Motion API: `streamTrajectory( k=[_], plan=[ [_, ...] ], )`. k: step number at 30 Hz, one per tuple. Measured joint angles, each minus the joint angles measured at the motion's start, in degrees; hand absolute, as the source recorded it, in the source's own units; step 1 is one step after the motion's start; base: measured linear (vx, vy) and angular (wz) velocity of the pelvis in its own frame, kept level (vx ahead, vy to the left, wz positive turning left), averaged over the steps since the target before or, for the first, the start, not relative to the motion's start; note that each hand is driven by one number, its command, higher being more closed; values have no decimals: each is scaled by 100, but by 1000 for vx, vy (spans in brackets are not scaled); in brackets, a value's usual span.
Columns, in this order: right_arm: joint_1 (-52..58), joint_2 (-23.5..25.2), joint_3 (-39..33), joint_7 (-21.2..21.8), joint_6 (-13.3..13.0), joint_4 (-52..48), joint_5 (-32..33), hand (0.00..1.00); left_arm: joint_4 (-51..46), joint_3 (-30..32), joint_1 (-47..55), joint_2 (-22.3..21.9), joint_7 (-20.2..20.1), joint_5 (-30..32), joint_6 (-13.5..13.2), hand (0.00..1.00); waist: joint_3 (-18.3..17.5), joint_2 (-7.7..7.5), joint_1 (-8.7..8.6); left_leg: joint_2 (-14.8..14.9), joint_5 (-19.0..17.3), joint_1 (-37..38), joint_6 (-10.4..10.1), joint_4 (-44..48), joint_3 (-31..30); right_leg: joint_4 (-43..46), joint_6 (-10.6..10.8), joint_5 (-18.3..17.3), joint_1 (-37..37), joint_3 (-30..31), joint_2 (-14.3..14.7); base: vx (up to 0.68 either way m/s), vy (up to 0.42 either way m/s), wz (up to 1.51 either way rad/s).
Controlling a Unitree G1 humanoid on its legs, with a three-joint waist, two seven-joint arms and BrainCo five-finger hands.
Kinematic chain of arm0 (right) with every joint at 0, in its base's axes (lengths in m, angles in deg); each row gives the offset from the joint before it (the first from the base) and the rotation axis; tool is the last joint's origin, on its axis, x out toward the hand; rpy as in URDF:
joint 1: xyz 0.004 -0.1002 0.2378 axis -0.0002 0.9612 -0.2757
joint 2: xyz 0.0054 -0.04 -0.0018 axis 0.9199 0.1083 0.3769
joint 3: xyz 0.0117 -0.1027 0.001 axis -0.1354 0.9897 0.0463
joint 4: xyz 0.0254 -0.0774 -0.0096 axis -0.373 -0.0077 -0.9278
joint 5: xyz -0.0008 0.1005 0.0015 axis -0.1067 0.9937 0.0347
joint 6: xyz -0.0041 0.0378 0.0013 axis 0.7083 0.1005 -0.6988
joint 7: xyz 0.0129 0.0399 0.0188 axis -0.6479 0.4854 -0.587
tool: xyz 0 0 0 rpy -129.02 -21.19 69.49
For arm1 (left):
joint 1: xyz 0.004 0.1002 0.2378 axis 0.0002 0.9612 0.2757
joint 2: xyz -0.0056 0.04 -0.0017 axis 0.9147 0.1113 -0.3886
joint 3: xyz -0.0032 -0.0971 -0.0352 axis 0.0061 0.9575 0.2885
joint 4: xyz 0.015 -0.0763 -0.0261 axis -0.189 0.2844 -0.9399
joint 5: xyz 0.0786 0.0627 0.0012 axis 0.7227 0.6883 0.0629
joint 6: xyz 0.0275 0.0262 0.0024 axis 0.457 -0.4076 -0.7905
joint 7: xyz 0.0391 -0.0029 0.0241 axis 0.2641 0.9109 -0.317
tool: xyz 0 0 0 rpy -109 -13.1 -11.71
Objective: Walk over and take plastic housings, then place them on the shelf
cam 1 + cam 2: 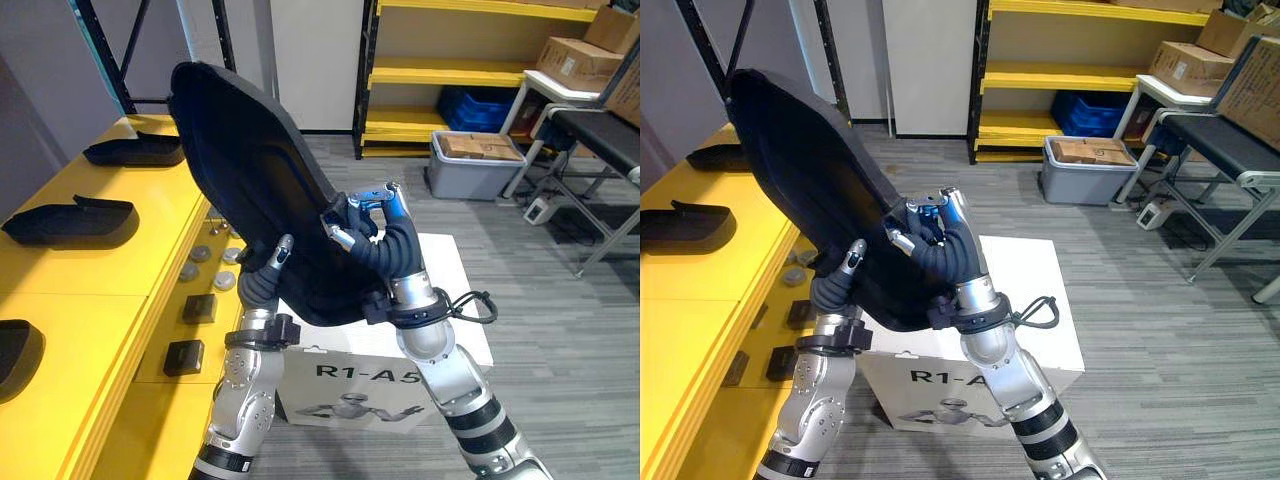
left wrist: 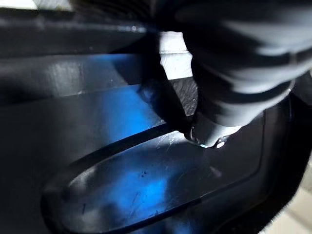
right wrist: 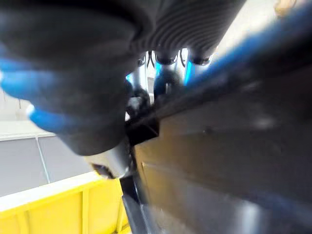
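A large black plastic housing (image 1: 250,160) is held tilted up in front of me, above the edge of the yellow shelf (image 1: 90,300). My right hand (image 1: 365,220) is curled over its right edge, fingers wrapped round the rim (image 3: 146,122). My left hand (image 1: 262,280) grips its lower edge from below, with the thumb (image 2: 207,139) pressed on the inner face and the fingers behind the shell. Three smaller black housings lie on the shelf: one at the far end (image 1: 135,150), one in the middle (image 1: 70,220) and one at the near left (image 1: 15,355).
Round grey discs (image 1: 200,255) and two black blocks (image 1: 198,308) lie along the shelf's lower ledge. A white box (image 1: 445,280) stands under my arms. Behind are a yellow rack (image 1: 450,70), a grey bin with cardboard (image 1: 475,165) and a black-topped table (image 1: 600,135).
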Motion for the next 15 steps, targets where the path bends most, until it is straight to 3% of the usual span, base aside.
streamTrajectory(
  k=[8, 10, 12, 15],
  plan=[
    [445, -309, -1064, 526, -287, -756, 785, 0, -85, 143, 67, -122, -403, 932, 42, 100, 0, 0, -1, 4, -2, 15, 1, -19, 85, 2, 5, 3, -22, 101, 11, 1, 1, -5],
    [465, -308, -1969, 501, -369, -956, 1184, 0, -102, 398, 325, -189, -498, 993, 28, 100, 0, 0, -22, 13, -3, 32, 1, -51, 149, 2, 13, 9, -51, 167, 18, 13, 16, -16],
    [477, -478, -3379, 373, -430, -1115, 1660, 0, -101, 812, 747, -183, -493, 1058, 35, 100, 0, 0, -126, 16, -5, 35, 1, -87, 178, 2, 14, 8, -77, 186, 25, 20, 14, -7],
    [798, -791, -4616, 304, -623, -1129, 2217, 0, -104, 1191, 1023, -174, -460, 1165, 48, 100, -1, 1, -154, 30, -21, 34, -5, -98, 263, 3, 14, 8, -116, 268, 41, 29, 15, -13]
  ],
)
